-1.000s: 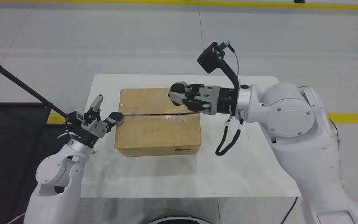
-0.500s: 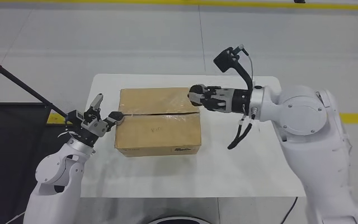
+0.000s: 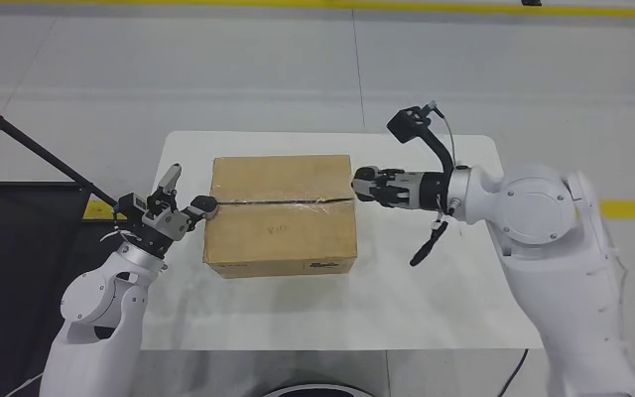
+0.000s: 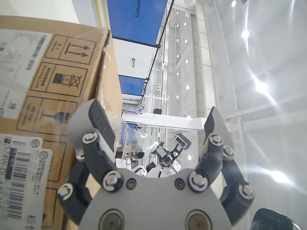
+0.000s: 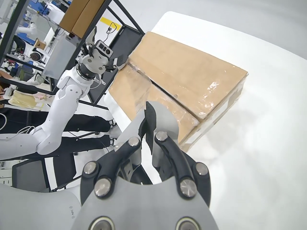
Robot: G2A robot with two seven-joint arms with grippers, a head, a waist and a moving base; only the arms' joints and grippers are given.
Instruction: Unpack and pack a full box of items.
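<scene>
While the taped cardboard box [image 3: 283, 213] lies on the white table [image 3: 437, 298], grey floor [image 3: 198, 69] around, the left gripper [image 3: 189, 192] is spread at its left end (touching the seam [image 3: 283, 201] there). The right gripper [image 3: 359, 186], pressed together, is just beside the right end. Barcode stickers [image 4: 21, 159] and handling symbols [image 4: 60, 72] mark the left end.

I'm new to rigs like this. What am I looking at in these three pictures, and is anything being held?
This is a two-armed robot at a white table. One picture looks down from a camera above its arms. The other two come from cameras on the wrists, so each looks out past that arm's own tip. On the table sits one closed cardboard box, its top seam covered with clear tape. The left gripper is open at one end of the seam, and the right gripper is shut at the other end. Neither holds anything that I can see.
</scene>
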